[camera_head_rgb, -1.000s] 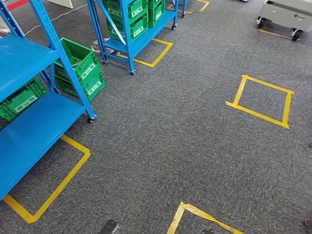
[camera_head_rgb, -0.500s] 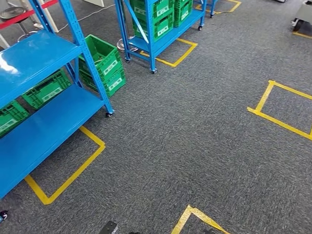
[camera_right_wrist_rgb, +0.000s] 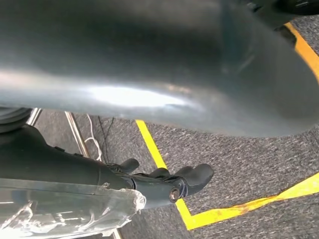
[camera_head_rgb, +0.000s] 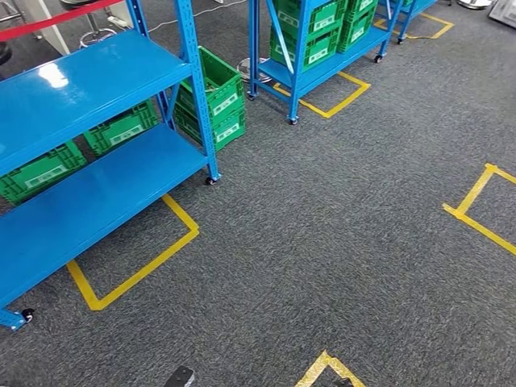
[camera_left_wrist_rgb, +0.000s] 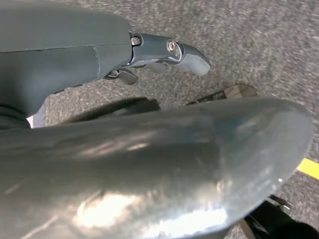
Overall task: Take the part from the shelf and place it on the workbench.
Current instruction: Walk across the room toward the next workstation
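Observation:
A blue wheeled shelf stands at the left of the head view, its two boards shiny blue. My left hand hangs over the grey carpet with its fingers stretched out and nothing in them. My right hand hangs the same way, fingers straight and thumb apart. A crumpled sheet of clear plastic lies along the outer side of the right hand, away from the thumb; I cannot tell what it is.
Green crates sit on the floor behind the near shelf. A second blue shelf with green crates stands further back. Yellow tape squares mark the carpet, one at the right. A red barrier band runs at the back left.
The whole picture has slid to the right: the camera has turned left, bringing more of the near shelf into view. Both hands hang as before.

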`<state>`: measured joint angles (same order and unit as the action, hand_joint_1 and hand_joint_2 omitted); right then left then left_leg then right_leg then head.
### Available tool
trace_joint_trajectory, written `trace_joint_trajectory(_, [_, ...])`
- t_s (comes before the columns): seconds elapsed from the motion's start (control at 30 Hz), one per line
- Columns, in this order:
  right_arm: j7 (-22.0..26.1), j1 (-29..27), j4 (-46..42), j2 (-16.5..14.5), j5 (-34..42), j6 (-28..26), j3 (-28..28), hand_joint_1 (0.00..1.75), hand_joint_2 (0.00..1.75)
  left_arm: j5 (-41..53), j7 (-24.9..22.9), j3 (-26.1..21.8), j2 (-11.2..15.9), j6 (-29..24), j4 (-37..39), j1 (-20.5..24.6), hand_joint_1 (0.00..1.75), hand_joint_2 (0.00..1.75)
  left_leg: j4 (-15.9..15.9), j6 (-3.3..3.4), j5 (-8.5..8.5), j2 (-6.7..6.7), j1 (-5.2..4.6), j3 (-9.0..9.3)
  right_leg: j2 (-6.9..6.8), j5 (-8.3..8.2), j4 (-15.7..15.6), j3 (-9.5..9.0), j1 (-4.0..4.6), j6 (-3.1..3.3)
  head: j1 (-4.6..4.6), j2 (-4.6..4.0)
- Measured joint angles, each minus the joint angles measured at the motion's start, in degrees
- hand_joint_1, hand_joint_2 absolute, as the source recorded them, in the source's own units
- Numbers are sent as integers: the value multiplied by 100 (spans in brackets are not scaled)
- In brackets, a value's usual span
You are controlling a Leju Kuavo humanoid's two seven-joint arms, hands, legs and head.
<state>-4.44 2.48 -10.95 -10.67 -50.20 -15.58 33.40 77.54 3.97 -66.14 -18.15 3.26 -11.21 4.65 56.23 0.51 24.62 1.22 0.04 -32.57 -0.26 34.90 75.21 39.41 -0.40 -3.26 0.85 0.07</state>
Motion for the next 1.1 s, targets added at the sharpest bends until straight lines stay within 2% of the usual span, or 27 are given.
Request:
trace_joint_trajectory(0.03, [-4,-2,-1,0,-2,-2,0,0,0,2,-10,0,-1,1,0,-4,0,0,1,-3,-1,64,2,6,5,-100,-51,-7,-5,2,2,0])
trace_joint_trajectory(0.07, [-4,1,-1,0,-5,-3,0,0,0,4,-15,0,-3,2,0,-5,0,0,4,-10,0,129,7,14,25,-295,-328,-127,-15,4,1,0])
trace_joint_trajectory(0.1, [-3,6,-2,0,-7,-4,0,0,0,5,-17,0,-7,3,0,-3,0,0,9,-28,2,196,14,21,103,-516,-739,-317,-35,2,0,0])
trace_joint_trajectory(0.13, [-2,12,-2,-3,-9,-5,-1,0,0,5,-17,1,-8,4,0,1,0,0,27,-56,7,256,11,18,232,-672,-1141,-503,-59,0,-3,0])
trace_joint_trajectory(0.17, [-2,17,-1,-7,-9,-7,-1,0,0,5,-18,1,-9,4,0,5,0,0,41,-92,6,310,9,6,343,-764,-1429,-641,-78,12,-3,0])
trace_joint_trajectory(0.2, [-2,22,-1,-10,-9,-8,-2,0,0,5,-18,1,-8,4,0,7,0,0,50,-131,-2,356,8,-14,430,-787,-1574,-711,-86,33,-3,0])
trace_joint_trajectory(0.23, [-2,23,0,-14,-9,-9,-2,0,0,5,-19,1,-6,4,0,7,0,0,49,-168,-17,400,11,-34,448,-771,-1600,-723,-80,67,-2,0])
trace_joint_trajectory(0.27, [-3,23,0,-16,-9,-10,-1,0,0,5,-19,1,-6,4,0,3,0,0,36,-201,-34,445,24,-50,398,-784,-1595,-724,-74,113,1,0])
trace_joint_trajectory(0.33, [3,27,0,-21,-11,-12,1,0,0,5,-19,1,-5,4,0,-1,0,0,122,-257,34,357,29,-104,292,-805,-1611,-727,-72,197,16,0])
trace_joint_trajectory(0.4, [22,31,0,-25,-14,-13,1,0,0,10,-19,1,-5,5,0,14,0,0,605,-300,332,119,18,-332,167,-814,-1626,-728,-70,262,55,0])
trace_joint_trajectory(0.47, [43,17,0,-25,-17,-13,1,0,0,23,-19,2,-5,7,0,26,0,0,1369,-327,679,-13,17,-702,22,-806,-1626,-722,-52,289,78,0])
trace_joint_trajectory(0.5, [50,13,0,-25,-18,-14,2,0,0,34,-19,3,-4,8,0,22,0,0,1613,-330,738,-34,17,-819,-50,-802,-1626,-721,-43,295,78,0])
trace_joint_trajectory(0.53, [54,15,0,-25,-20,-16,2,0,0,50,-19,3,-2,12,0,15,0,0,1657,-324,685,-46,17,-835,-115,-799,-1626,-723,-36,297,79,0])
trace_joint_trajectory(0.57, [58,22,0,-26,-25,-19,2,0,0,63,-19,3,1,18,0,10,0,0,1473,-309,533,-62,15,-735,-170,-796,-1626,-729,-31,295,79,0])
trace_joint_trajectory(0.6, [62,30,0,-26,-32,-23,2,0,0,76,-18,3,3,24,0,7,0,0,1124,-287,332,-115,8,-541,-221,-791,-1626,-740,-27,289,79,0])
trace_joint_trajectory(0.63, [66,36,0,-26,-41,-28,2,0,0,84,-17,3,3,30,0,12,0,0,725,-265,173,-226,-9,-325,-268,-780,-1622,-752,-13,274,81,0])
trace_joint_trajectory(0.7, [70,40,0,-26,-57,-40,2,0,0,89,-15,4,-1,35,0,31,0,0,175,-205,39,-398,-43,-43,-348,-757,-1616,-762,23,230,80,0])
trace_joint_trajectory(0.73, [71,40,0,-26,-61,-45,2,0,0,91,-15,4,-2,36,0,34,0,0,83,-176,51,-423,-60,-11,-390,-751,-1621,-767,39,205,76,0])
trace_joint_trajectory(0.8, [72,45,0,-26,-65,-48,2,0,0,94,-15,5,-3,35,0,19,0,0,43,-106,37,-330,-57,-16,-458,-740,-1637,-785,34,150,62,0])
trace_joint_trajectory(0.87, [73,52,0,-26,-69,-50,2,0,0,97,-15,5,-5,35,0,8,0,0,13,-36,12,-231,-28,-6,-321,-583,-1424,-704,17,90,42,0])
trace_joint_trajectory(0.93, [71,45,0,-26,-71,-52,1,0,0,99,-15,10,-9,35,0,17,0,0,5,9,0,-132,-7,-3,-93,-234,-750,-393,3,51,5,0])
trace_joint_trajectory(0.97, [68,37,0,-26,-72,-51,0,0,0,101,-15,14,-9,35,0,20,0,0,5,18,-1,-78,-6,-5,-36,-78,-360,-201,0,43,-5,0])
trace_joint_trajectory(1.0, [66,30,0,-26,-74,-51,0,0,0,103,-15,18,-9,34,0,18,0,0,6,21,-1,-22,-6,-4,-11,-5,-86,-55,-2,39,-10,0])
trace_joint_trajectory(1.03, [64,26,0,-26,-76,-51,0,0,0,105,-15,22,-7,34,0,13,0,0,7,20,-2,38,-6,0,-1,-47,-17,-2,-5,37,-11,0])
trace_joint_trajectory(1.07, [63,26,0,-26,-79,-51,0,0,0,107,-15,27,-7,33,0,9,0,0,9,14,-2,101,-2,7,11,-198,-177,-61,-13,38,-9,0])
trace_joint_trajectory(1.1, [63,30,0,-26,-81,-52,0,0,0,108,-15,32,-8,33,0,8,0,0,14,1,0,168,4,15,51,-419,-529,-219,-26,36,-10,0])
